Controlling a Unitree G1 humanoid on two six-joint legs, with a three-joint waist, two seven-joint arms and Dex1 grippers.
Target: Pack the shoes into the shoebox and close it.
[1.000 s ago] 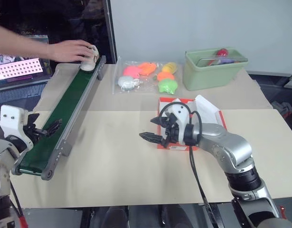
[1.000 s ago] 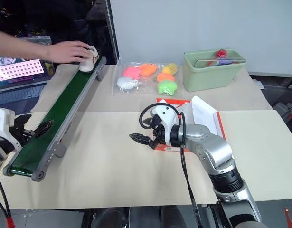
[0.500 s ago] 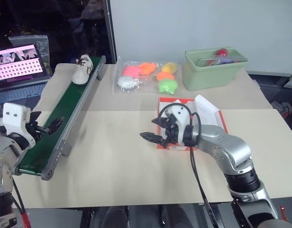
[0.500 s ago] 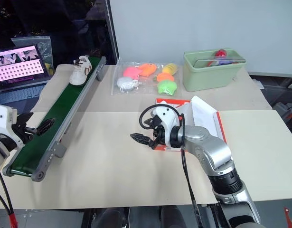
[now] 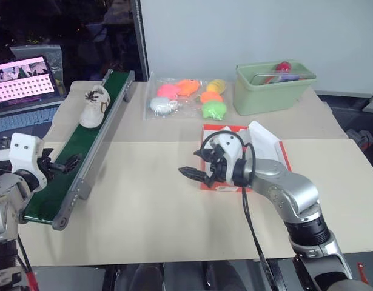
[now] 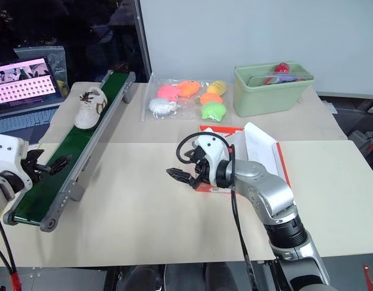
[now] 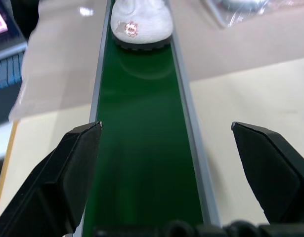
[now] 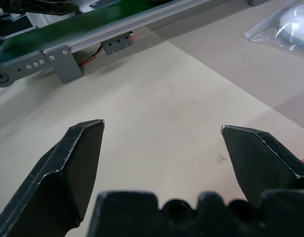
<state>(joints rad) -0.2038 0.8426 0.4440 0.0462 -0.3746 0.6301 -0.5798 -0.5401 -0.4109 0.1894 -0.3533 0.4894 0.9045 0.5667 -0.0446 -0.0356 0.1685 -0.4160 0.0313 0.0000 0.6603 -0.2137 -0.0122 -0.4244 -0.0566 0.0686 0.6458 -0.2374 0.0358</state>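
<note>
- My left gripper hangs over the near end of the long green conveyor belt with grey metal rails, jaws spread wide, holding nothing.
- My right gripper hovers over the beige table, equally wide and empty, in front of the orange-red cardboard shoebox with white lining.
- One small white sneaker with brown trim sits further up the belt.
- Risk, I judge: closing late or off-centre could knock it off the belt.
- I can read no writing on the box label.
</note>
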